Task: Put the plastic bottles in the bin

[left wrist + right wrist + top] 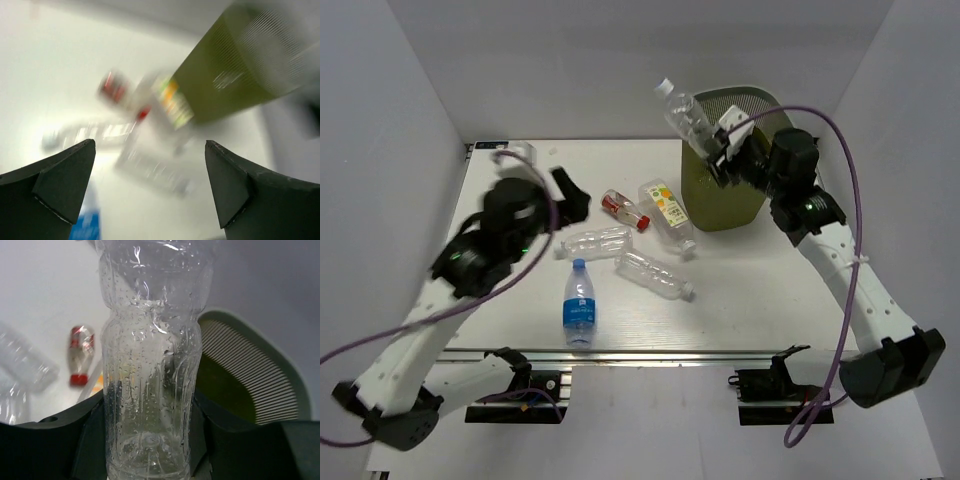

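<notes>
Just above the left rim of the bin [725, 205], the right gripper [723, 148] is clamping a clear bottle [685, 112], its neck slanting up and left, away from the opening.

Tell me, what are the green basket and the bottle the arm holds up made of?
The bin looks like olive-green mesh, matte, metal or stiff plastic, I cannot tell which: fine perforations line its walls under a solid rim. The raised bottle looks like thin clear plastic, glossy: you see through it, its walls are ribbed, and small droplets cling to it.
</notes>
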Controlling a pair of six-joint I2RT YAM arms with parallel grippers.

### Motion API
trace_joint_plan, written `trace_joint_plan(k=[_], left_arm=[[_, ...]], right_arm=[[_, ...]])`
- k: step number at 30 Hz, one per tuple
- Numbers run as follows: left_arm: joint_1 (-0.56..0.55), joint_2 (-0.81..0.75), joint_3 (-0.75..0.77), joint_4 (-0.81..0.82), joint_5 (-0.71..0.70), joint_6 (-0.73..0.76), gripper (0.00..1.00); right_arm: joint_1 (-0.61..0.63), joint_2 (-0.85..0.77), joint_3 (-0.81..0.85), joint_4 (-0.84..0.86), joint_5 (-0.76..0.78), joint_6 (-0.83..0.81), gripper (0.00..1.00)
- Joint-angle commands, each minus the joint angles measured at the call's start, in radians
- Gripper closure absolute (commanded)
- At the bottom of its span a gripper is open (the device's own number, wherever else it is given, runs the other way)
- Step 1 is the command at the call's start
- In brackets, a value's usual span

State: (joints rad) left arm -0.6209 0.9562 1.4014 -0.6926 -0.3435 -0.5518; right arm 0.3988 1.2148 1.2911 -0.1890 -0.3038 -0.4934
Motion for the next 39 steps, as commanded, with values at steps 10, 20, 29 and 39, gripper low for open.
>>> trace_joint_plan(k=[10, 20, 29, 39], left_arm=[[-0.008, 0.187, -0.384, -0.271, 0.063, -0.241, 0.00], [-0.026, 0.337, -0.527, -0.154, 0.072, -0.232, 0.00], [-0.036, 0.467, -0.657, 0.036, 0.093, -0.211, 0.12], [-0.066, 0.263, -0.252, -0.033, 0.087, -0.090, 0.69]], right_arm=[[-0.072, 0.347, 0.453, -0.133, 0.272, 0.200, 0.29], [-0.124, 0.191, 0.266, -0.029, 0.023, 0.230, 0.10], [-0.101, 0.133, 0.149, -0.542, -0.767, -0.325, 0.39], [0.041, 0.201, -0.128, -0.552, -0.588, -0.455, 0.10]])
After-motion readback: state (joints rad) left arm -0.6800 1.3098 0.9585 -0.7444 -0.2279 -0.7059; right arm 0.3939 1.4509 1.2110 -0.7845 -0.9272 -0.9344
